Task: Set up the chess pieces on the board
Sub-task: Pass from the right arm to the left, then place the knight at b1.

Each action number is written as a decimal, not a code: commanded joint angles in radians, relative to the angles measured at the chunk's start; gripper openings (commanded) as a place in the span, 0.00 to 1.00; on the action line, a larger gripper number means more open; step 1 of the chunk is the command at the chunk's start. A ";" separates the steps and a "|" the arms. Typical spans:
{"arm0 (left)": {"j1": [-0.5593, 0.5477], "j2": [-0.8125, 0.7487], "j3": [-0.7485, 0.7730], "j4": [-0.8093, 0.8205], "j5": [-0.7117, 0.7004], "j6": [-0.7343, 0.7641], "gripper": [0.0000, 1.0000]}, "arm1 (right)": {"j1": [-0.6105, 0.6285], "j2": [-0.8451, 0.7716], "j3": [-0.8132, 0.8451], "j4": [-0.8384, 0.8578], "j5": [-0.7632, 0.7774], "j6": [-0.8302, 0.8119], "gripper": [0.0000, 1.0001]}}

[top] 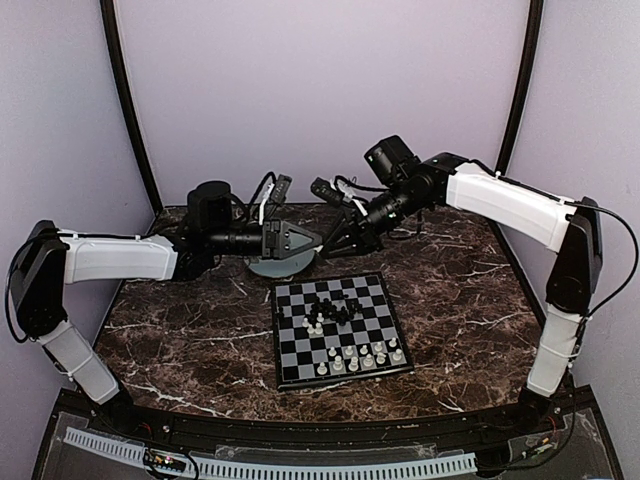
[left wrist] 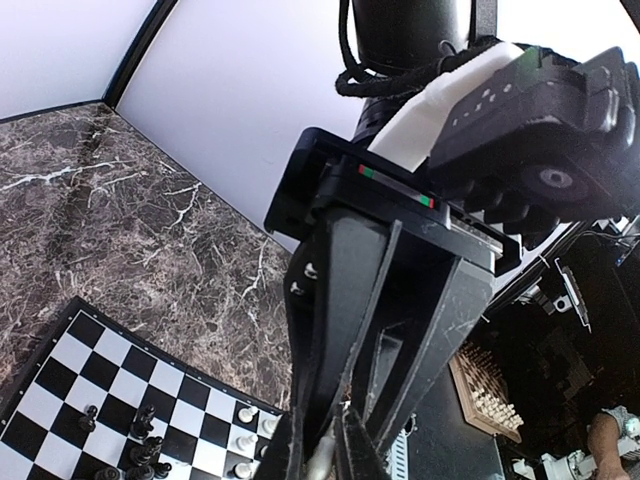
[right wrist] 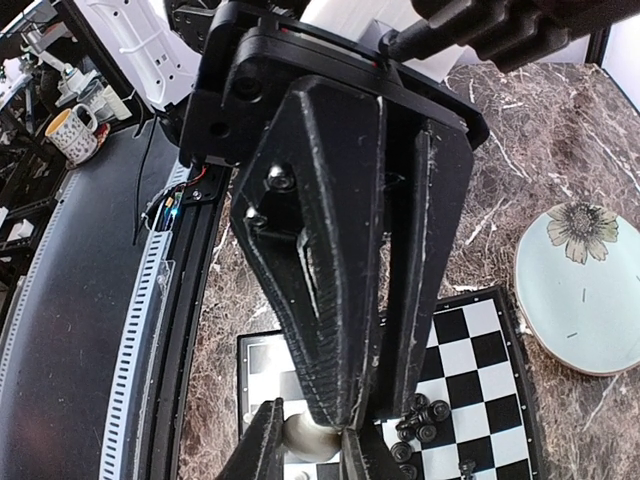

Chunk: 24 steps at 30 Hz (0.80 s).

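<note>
Broadly, what fills my screens is the table [top: 200,340], a dark brown slab with white marble veining, glossy enough that I expect small figures would slide on it rather than catch. Over its far half both arms reach inward. The left gripper [top: 308,241] and the right gripper [top: 335,238] meet tip to tip in the air, over the edge of the plate [right wrist: 590,320], a round pale green dish with a flower painted near its rim. I read that nose-to-nose pose as a handover, done aloft so neither pair of long, black, tapered fingers has to pinch at the surface. Each gripper's jaws are drawn nearly together, but from my feeds I cannot tell which one actually has hold.

Nearer to me lies the board [top: 295,355], square and flat, black-and-white chequered with a thin dark rim, sitting slightly askew. The black pieces [top: 335,310] huddle in a loose heap near its middle. The white pieces [top: 362,357] stand in a rough row along the near edge, so I judge the white side's set-up well under way.

Smallest is a pale piece [right wrist: 300,435], rounded and cream, sitting right at the joined fingertips in the right wrist view. It looks smooth and easy to drop.
</note>
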 commanded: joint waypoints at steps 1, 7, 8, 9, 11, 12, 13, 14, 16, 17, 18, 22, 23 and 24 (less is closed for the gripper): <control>-0.004 -0.060 0.013 0.000 0.024 0.022 0.00 | -0.008 -0.002 0.005 0.028 0.042 -0.004 0.26; -0.007 -0.087 0.059 -0.157 -0.057 0.166 0.00 | -0.040 -0.084 -0.072 -0.007 0.106 -0.074 0.43; -0.013 -0.096 0.068 -0.214 -0.075 0.192 0.00 | -0.053 -0.104 -0.098 -0.008 0.111 -0.081 0.44; -0.017 -0.100 0.086 -0.246 -0.110 0.247 0.00 | -0.073 -0.121 -0.122 -0.007 0.111 -0.089 0.45; -0.038 -0.108 0.125 -0.353 -0.183 0.342 0.00 | -0.108 -0.155 -0.177 0.004 0.106 -0.097 0.46; -0.059 -0.110 0.145 -0.416 -0.208 0.373 0.00 | -0.123 -0.172 -0.204 0.014 0.108 -0.103 0.46; -0.071 -0.114 0.152 -0.443 -0.267 0.437 0.00 | -0.138 -0.186 -0.231 0.018 0.114 -0.111 0.46; -0.100 -0.116 0.165 -0.493 -0.298 0.471 0.00 | -0.152 -0.199 -0.255 0.022 0.122 -0.119 0.47; -0.161 -0.112 0.185 -0.570 -0.419 0.566 0.00 | -0.182 -0.226 -0.316 0.042 0.145 -0.132 0.47; -0.205 -0.102 0.192 -0.619 -0.503 0.640 0.00 | -0.199 -0.242 -0.354 0.079 0.155 -0.131 0.47; -0.228 -0.096 0.206 -0.639 -0.547 0.669 0.00 | -0.216 -0.256 -0.396 0.102 0.165 -0.126 0.47; -0.318 -0.048 0.242 -0.730 -0.737 0.773 0.00 | -0.260 -0.297 -0.538 0.229 0.218 -0.099 0.47; -0.341 -0.039 0.243 -0.746 -0.753 0.780 0.00 | -0.264 -0.305 -0.567 0.257 0.234 -0.097 0.48; -0.349 -0.037 0.239 -0.750 -0.763 0.786 0.00 | -0.265 -0.313 -0.593 0.277 0.250 -0.102 0.47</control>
